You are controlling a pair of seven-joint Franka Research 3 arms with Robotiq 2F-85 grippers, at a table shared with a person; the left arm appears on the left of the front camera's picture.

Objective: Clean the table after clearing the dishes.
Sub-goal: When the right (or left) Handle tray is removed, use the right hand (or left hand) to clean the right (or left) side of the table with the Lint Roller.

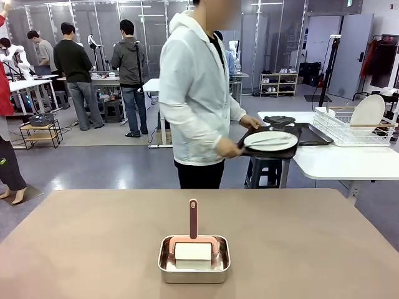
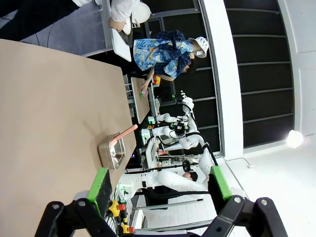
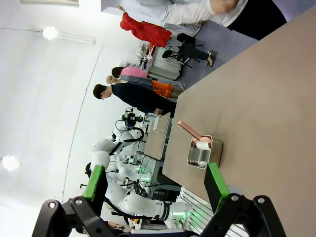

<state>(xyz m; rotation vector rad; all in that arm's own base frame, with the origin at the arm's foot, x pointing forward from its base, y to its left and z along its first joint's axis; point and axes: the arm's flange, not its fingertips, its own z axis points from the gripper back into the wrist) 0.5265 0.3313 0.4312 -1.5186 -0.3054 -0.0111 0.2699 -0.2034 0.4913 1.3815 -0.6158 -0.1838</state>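
Left gripper hangs released, green pads spread wide, nothing between them. Right gripper is the same, jaws apart and empty. Ahead of both, clear of their fingers, runs the matte tan bench. Near its middle sits a shiny square steel pan with rounded corners. In the pan is a cleaning tool with a white block head, its pink handle pointing far. Well beyond the grippers, past the bench's far edge, a person in a white jacket holds a dark brown tray. The tray carries a round white plate with metal cutlery across it. Far right, a white side bench bears a wire rack with another plate standing upright.
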